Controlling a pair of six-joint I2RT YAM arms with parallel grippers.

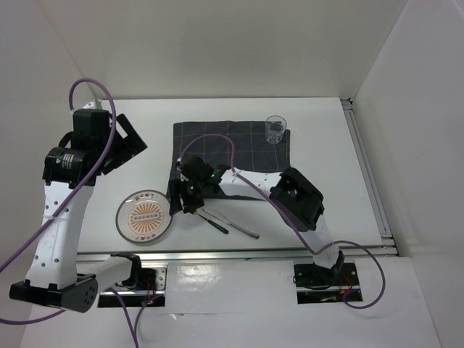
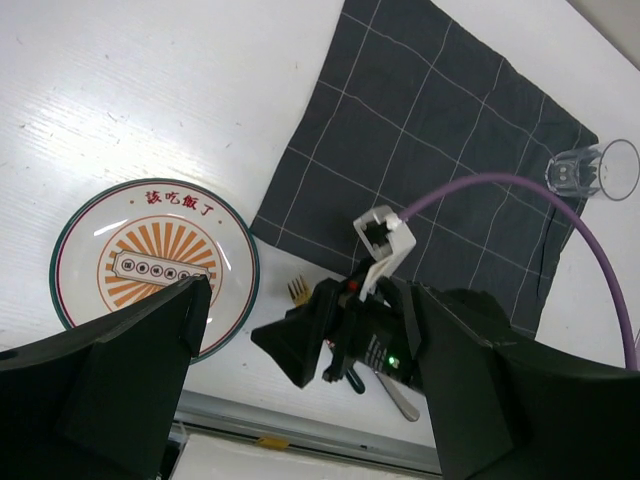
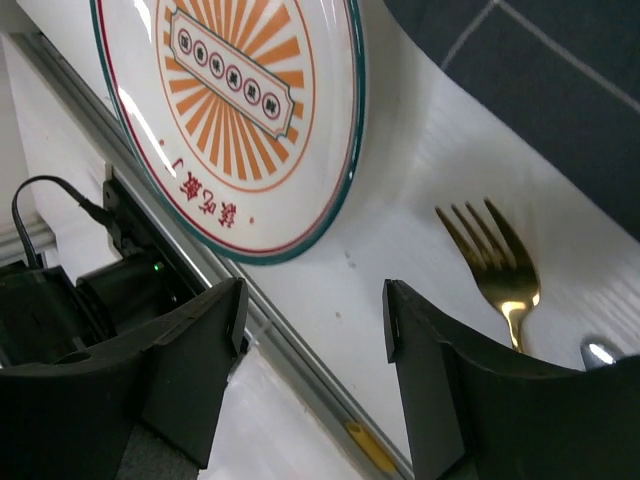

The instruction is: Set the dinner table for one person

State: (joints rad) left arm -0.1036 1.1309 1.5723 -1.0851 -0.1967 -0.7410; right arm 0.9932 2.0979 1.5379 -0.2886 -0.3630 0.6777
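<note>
On the white dinner table (image 1: pixel 326 152) lie a dark grey grid cloth (image 1: pixel 232 148), a plate with an orange sunburst (image 1: pixel 145 216), a gold fork with a green handle (image 1: pixel 215 220) and a knife (image 1: pixel 245 229). A clear glass (image 1: pixel 275 129) stands on the cloth's far right corner. My right gripper (image 3: pixel 313 305) hovers low over bare table between the plate (image 3: pixel 230 100) and the fork (image 3: pixel 500 270), open with nothing between its fingers; the fork lies just outside its right finger. My left gripper (image 2: pixel 310 300) hangs open high above the scene, holding nothing.
A metal rail (image 1: pixel 239 254) runs along the table's near edge, close under the right gripper. White walls enclose the table on three sides. The right arm (image 1: pixel 297 199) stretches across the near right part of the table, trailing a purple cable (image 1: pixel 217 141).
</note>
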